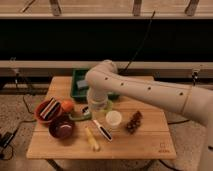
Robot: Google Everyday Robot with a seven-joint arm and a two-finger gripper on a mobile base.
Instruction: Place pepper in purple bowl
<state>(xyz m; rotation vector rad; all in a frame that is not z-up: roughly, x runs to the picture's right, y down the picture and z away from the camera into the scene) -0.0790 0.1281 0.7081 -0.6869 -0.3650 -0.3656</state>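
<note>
My gripper [90,110] hangs over the middle of the wooden table, at the end of the white arm that reaches in from the right. It is shut on the pepper [80,116], a slim green curved piece that sticks out to the left below the fingers. The pepper is well above the table, just right of an orange ball [67,106]. The purple bowl [62,128] stands at the front left, below and to the left of the gripper, and looks empty.
An orange-red bowl [47,110] with a striped item stands at the far left. Behind the arm is a green tray [79,86]. A white cup [113,119], a pale yellow stick [91,139], a dark brush [103,130] and a brown cluster [134,121] lie at the front.
</note>
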